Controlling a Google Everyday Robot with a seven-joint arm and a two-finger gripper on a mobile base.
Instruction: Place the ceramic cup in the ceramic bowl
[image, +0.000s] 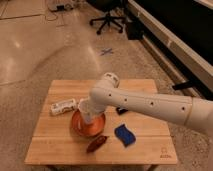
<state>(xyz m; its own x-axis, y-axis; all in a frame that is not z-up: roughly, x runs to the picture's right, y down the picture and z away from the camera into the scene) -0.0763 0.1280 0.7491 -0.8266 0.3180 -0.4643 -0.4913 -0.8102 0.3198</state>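
Note:
An orange-brown ceramic bowl (79, 129) sits on the wooden table (140, 145), left of centre. My white arm reaches in from the right and bends down over the bowl. My gripper (88, 116) is above the bowl. A pale cup-like shape (85, 108) shows at the gripper's end, above the bowl. The arm hides part of the bowl's far side.
A white packet (63, 106) lies left of the bowl. A blue sponge (124, 135) and a dark reddish object (96, 144) lie in front. A black object (120, 111) is partly hidden behind the arm. An office chair (107, 19) stands on the floor beyond.

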